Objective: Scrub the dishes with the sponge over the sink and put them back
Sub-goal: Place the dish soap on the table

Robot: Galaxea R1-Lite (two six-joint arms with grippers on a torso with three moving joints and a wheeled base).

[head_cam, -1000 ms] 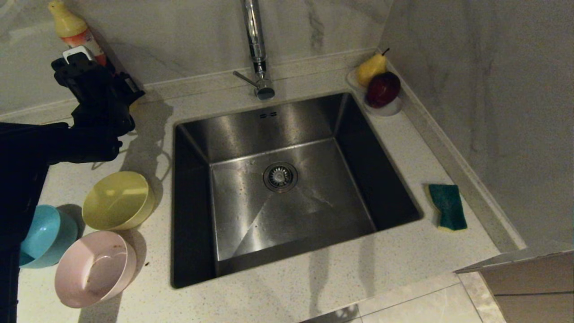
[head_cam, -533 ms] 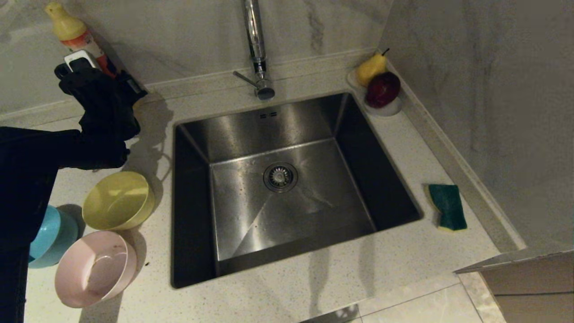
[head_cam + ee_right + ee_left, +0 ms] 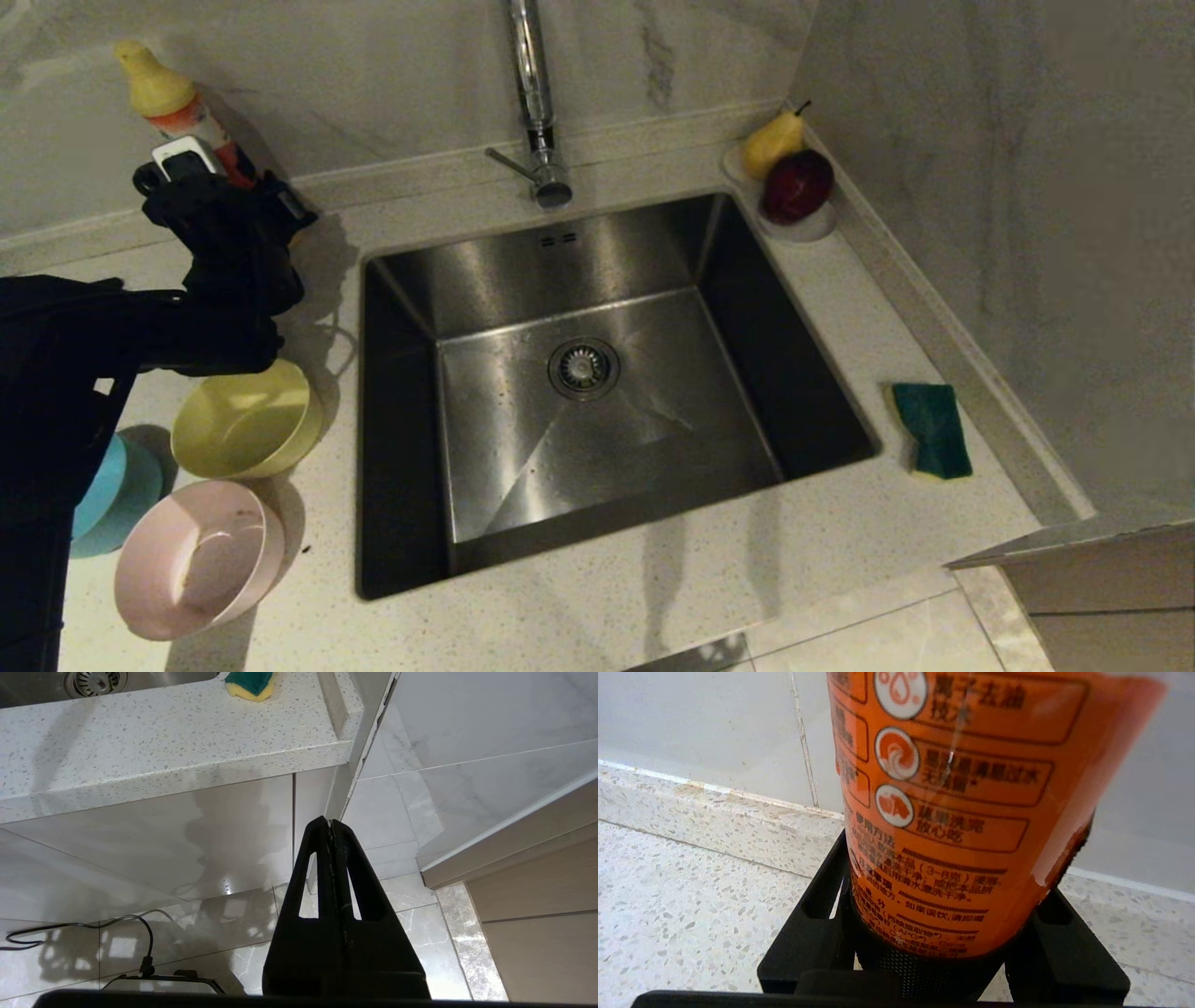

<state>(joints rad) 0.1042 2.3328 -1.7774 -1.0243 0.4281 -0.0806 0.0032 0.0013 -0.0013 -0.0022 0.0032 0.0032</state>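
My left gripper (image 3: 219,191) is shut on an orange dish-soap bottle (image 3: 201,126) with a yellow cap, at the counter's back left; in the left wrist view the bottle (image 3: 952,812) fills the space between the black fingers (image 3: 822,891). Three bowls sit left of the sink (image 3: 653,439): yellow (image 3: 245,420), light blue (image 3: 107,495) half hidden by my arm, and pink (image 3: 198,558) with brown smears. The green-and-yellow sponge (image 3: 932,429) lies on the counter right of the sink. My right gripper (image 3: 330,823) hangs shut and empty out past the counter's front edge.
A tall chrome tap (image 3: 532,93) stands behind the sink. A white dish (image 3: 812,224) with a pear and a red apple sits at the back right corner. Walls close the counter at the back and right. A cable and a device lie on the floor (image 3: 140,961).
My left gripper has carried the bottle rightward and lower in the head view, toward the yellow bowl. The arm now covers more of the blue bowl. The right arm is still.
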